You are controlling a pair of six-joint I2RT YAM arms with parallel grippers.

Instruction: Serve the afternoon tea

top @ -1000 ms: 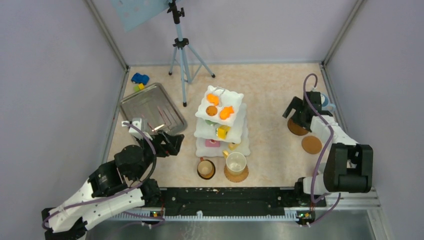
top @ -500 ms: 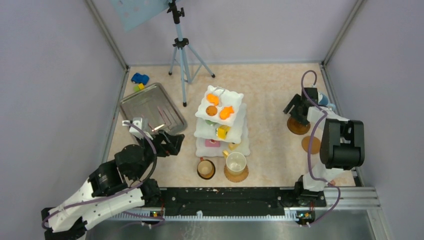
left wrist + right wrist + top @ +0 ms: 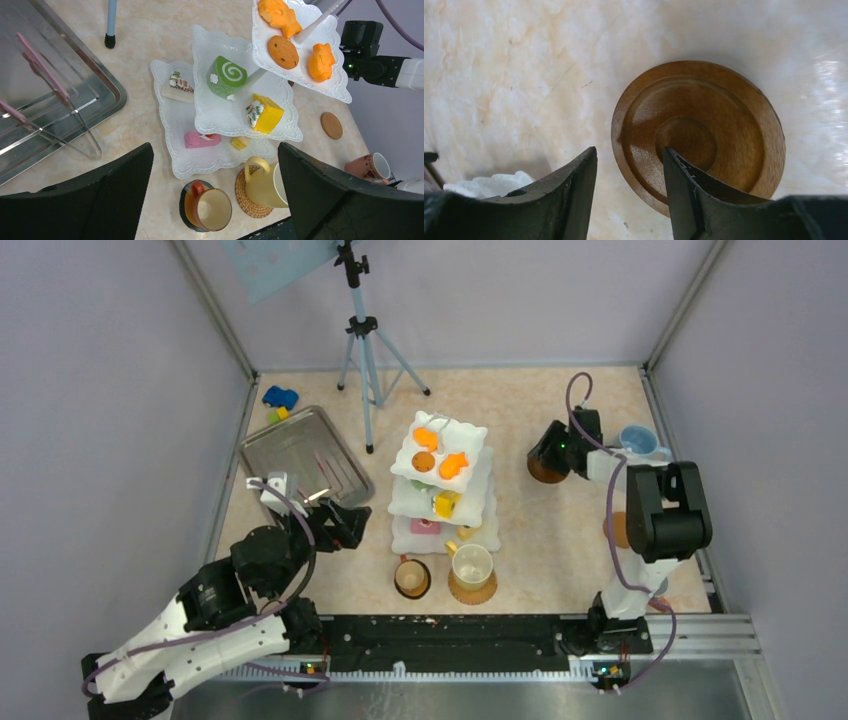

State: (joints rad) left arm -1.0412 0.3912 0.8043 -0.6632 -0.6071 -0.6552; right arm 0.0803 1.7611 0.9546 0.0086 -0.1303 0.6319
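The white three-tier stand holds orange, green, yellow and pink pastries; it also shows in the left wrist view. In front of it stand a brown mug on a dark coaster and a cream mug on a woven coaster. A blue mug stands far right. My right gripper straddles the rim of a brown wooden coaster, half open, right of the stand. My left gripper is wide open and empty, left of the stand. A pinkish mug shows at the right.
A steel tray with pink-handled tongs lies at the left. A blue toy car sits behind it. A tripod stands at the back. A cork coaster lies partly under my right arm. Walls enclose three sides.
My right gripper has swung left toward the stand, and the brown wooden coaster has moved left with it. The blue mug now shows uncovered. The left arm has barely moved.
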